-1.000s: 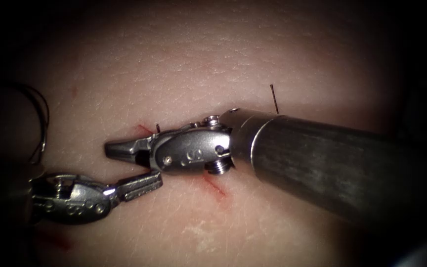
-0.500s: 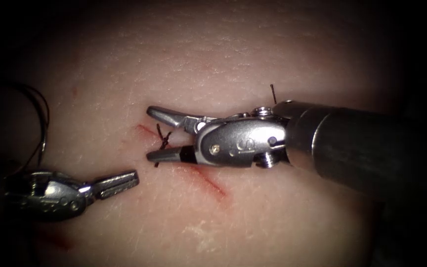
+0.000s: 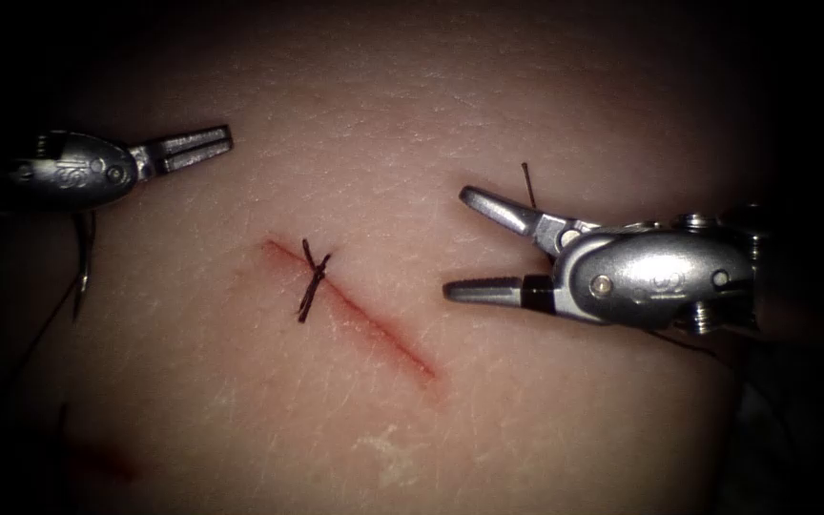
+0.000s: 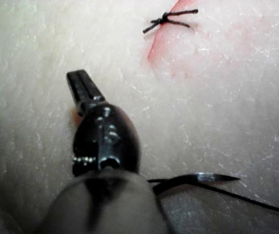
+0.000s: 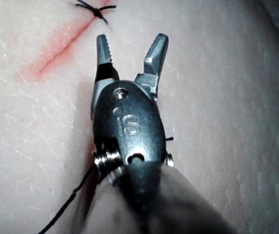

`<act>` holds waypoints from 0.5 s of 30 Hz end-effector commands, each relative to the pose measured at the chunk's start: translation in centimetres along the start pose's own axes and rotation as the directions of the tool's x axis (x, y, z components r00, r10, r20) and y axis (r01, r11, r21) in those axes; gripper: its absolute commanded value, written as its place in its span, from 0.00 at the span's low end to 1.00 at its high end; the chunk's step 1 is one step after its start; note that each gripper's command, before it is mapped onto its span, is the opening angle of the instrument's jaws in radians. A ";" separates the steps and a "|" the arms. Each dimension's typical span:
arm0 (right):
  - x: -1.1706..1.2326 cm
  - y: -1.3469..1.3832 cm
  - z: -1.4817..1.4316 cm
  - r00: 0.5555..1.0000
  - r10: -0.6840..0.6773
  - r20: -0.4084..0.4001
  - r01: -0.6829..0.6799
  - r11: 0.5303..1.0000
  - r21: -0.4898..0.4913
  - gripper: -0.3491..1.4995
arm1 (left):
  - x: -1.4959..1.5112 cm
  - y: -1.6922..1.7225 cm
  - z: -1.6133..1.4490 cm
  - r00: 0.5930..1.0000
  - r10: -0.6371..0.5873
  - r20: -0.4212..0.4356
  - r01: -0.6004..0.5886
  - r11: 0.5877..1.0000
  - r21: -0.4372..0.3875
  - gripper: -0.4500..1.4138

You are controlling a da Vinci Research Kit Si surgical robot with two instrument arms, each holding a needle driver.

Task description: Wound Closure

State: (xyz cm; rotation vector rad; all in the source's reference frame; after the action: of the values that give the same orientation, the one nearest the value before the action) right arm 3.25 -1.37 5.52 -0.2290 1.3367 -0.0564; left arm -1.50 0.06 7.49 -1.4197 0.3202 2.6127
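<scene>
This is a surgical training bench in a lab, not an operating room. The work surface is a pale slab of tissue (image 3: 488,105) with a skin-like grain, lit by a tight pool of light that falls off to darkness at the edges, as an endoscope gives. A short red cut (image 3: 374,329) runs slantwise across it, crossed by one knotted stitch (image 3: 313,279) of dark thread with trimmed ends. Two small jointed steel tools on thin shafts, the left tool (image 3: 197,148) and the right tool (image 3: 474,243), are the kind a surgical robot carries. A curved needle (image 4: 197,179) with dark thread lies on the tissue.
</scene>
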 end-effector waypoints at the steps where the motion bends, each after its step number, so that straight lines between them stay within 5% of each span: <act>1: -0.06 -0.11 0.15 1.000 -0.004 -0.001 0.004 1.000 0.000 0.97 | -0.30 -0.06 0.13 0.998 -0.064 0.026 0.065 0.998 -0.013 0.00; 8: -0.13 -0.22 0.23 1.000 0.000 0.004 0.000 1.000 -0.006 0.96 | -0.93 -0.32 0.32 0.966 -0.222 0.133 0.228 0.973 -0.032 0.00; 9: -0.14 -0.23 0.23 1.000 0.004 0.005 -0.004 1.000 -0.006 0.96 | -0.97 -0.32 0.34 0.960 -0.236 0.148 0.244 0.969 -0.039 0.11; 10: -0.14 -0.23 0.23 1.000 0.004 0.005 -0.004 1.000 -0.006 0.96 | -0.97 -0.32 0.34 0.960 -0.236 0.148 0.244 0.969 -0.039 0.11; 11: -0.14 -0.25 0.23 1.000 0.008 0.005 -0.008 1.000 -0.006 0.95 | -1.04 -0.29 0.37 0.949 -0.262 0.175 0.272 0.962 -0.034 0.33; 15: -0.14 -0.26 0.23 1.000 0.013 0.005 -0.013 1.000 -0.006 0.95 | -1.12 -0.16 0.37 0.927 -0.300 0.225 0.316 0.948 -0.035 0.61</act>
State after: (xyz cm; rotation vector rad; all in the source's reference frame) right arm 3.39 -1.53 5.69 -0.2288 1.3307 -0.0413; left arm -1.12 0.32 8.52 -1.0862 -0.0266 2.4997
